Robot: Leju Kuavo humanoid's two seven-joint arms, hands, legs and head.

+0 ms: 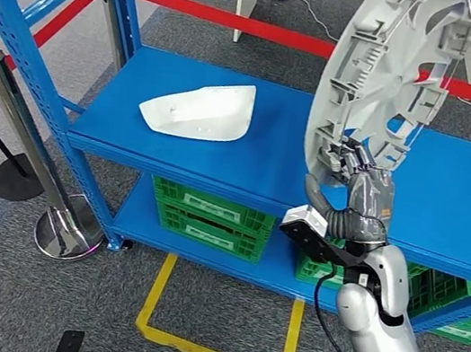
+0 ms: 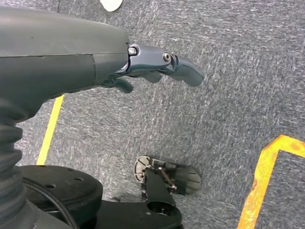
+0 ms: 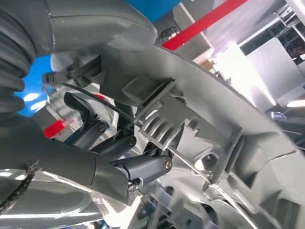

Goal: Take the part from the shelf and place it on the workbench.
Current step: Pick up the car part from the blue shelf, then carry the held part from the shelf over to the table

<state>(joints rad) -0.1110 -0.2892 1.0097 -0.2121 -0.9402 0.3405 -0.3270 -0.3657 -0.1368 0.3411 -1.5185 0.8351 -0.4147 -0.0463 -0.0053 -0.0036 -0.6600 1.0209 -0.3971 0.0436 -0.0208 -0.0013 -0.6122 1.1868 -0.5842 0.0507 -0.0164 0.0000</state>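
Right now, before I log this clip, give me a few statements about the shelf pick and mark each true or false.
1. The right hand holds the large grey ribbed part lifted above the shelf. True.
2. The white shell-shaped part lies in a green crate. False: it lies on the upper blue shelf board; the green crates sit on the board below.
3. The left hand holds a second part. False: it hangs over the grey carpet with nothing in it, fingers stretched out.
4. A red barrier tape runs behind the shelf. True.
5. The grey part rests flat on the shelf. False: it is held upright, clear of the board.
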